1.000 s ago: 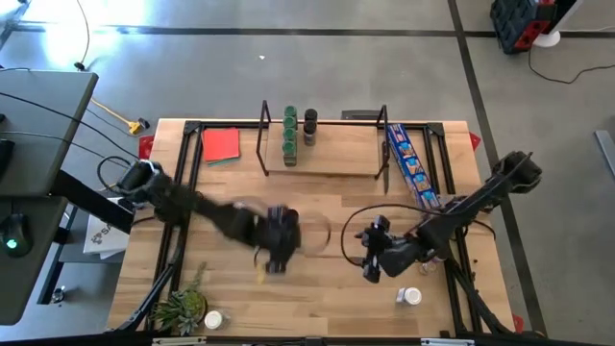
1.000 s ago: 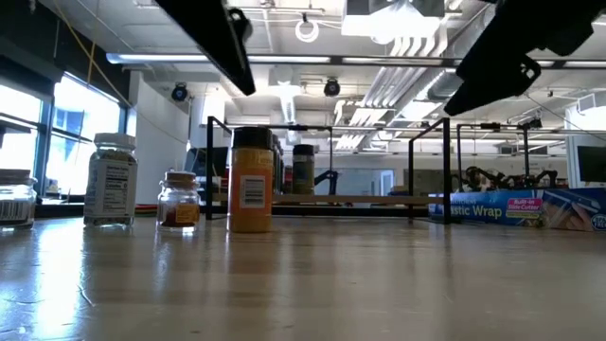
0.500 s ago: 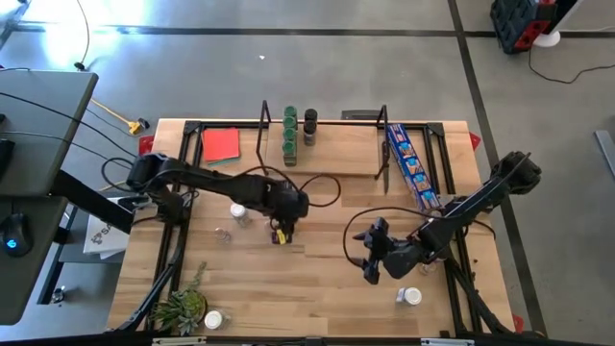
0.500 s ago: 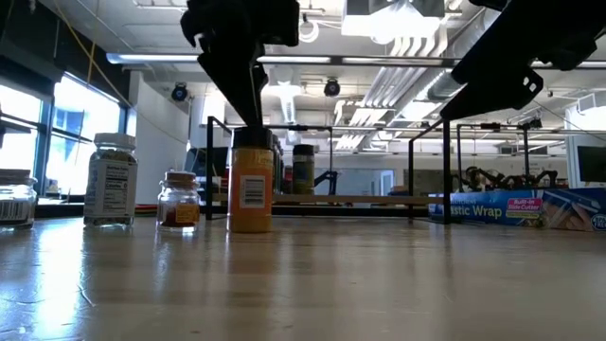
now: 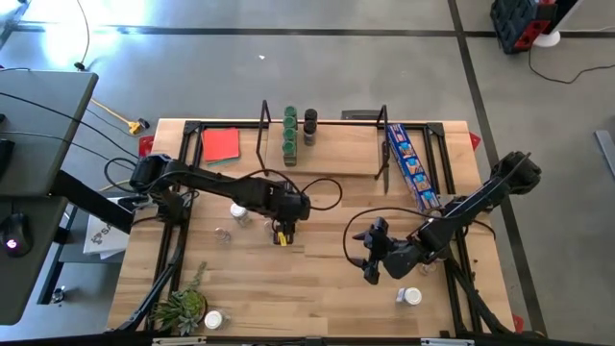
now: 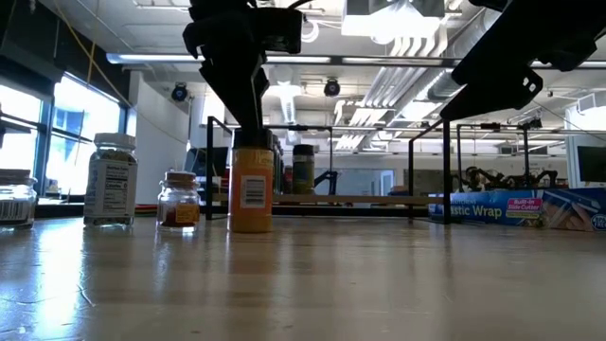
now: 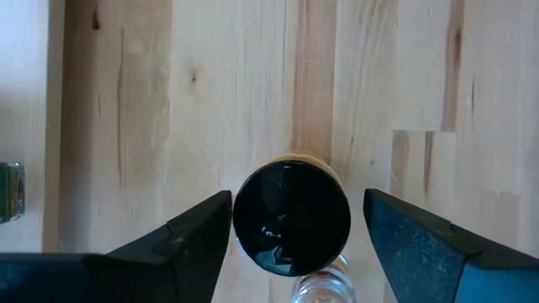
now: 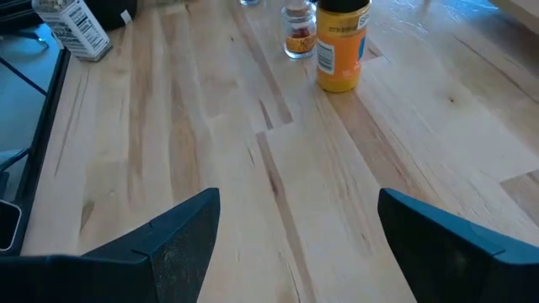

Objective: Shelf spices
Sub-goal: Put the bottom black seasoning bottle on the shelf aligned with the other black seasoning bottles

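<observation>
An orange spice jar with a black lid (image 5: pixel 282 235) stands upright on the table's middle; it also shows in the low view (image 6: pixel 250 189) and the right wrist view (image 8: pixel 341 46). My left gripper (image 5: pixel 284 223) is right above it, pointing down and open. Its two fingers stand on either side of the black lid (image 7: pixel 291 217) with small gaps. My right gripper (image 5: pixel 369 253) is open and empty, above the table to the right. The shelf (image 5: pixel 332 160) at the far edge holds green-lidded jars (image 5: pixel 289 131) and a black-lidded jar (image 5: pixel 310 122).
A white-lidded jar (image 5: pixel 238 212) and a small clear jar (image 5: pixel 223 234) stand left of the orange jar. More jars (image 5: pixel 213 319) stand near the right front (image 5: pixel 410 296) and beside the plant. A blue packet (image 5: pixel 413 168) and a red square (image 5: pixel 221 144) lie by the shelf.
My left gripper has swung in over the orange jar and come down until its open fingers stand around the black lid; in the last half second it has hardly moved. The jar stays where it was.
</observation>
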Motion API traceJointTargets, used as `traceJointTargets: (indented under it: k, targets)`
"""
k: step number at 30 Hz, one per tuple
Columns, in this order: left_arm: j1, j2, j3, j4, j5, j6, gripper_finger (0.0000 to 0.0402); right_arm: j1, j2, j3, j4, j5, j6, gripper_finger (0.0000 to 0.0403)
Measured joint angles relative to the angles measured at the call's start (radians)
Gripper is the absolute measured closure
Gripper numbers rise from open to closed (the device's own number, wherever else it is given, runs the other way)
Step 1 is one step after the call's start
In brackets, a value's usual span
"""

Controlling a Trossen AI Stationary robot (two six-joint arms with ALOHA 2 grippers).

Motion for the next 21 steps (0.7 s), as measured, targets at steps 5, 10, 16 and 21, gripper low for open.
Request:
traceJointTargets:
  k: [5, 10, 16, 21]
  targets:
    - [0.003, 0.024, 0.002, 0.006, 0.011, 0.003, 0.0185, 0.0, 0.0, 0.0, 0.001, 0.0, 0.0, 0.0086]
    - [0.002, 0.036, 0.017, -0.002, 0.0, 0.023, 0.0208, 0.002, 0.001, 0.0, 0.002, 0.0, 0.0, 0.0086]
    - [0.04, 0.039, 0.167, -0.065, -0.003, 0.067, 0.0208, 0.002, 0.001, 0.0, 0.005, 0.002, 0.0, 0.0086]
    - [0.167, 0.043, 0.338, -0.113, -0.024, 0.096, 0.0208, 0.002, 0.001, 0.0, 0.005, 0.005, 0.0, 0.0086]
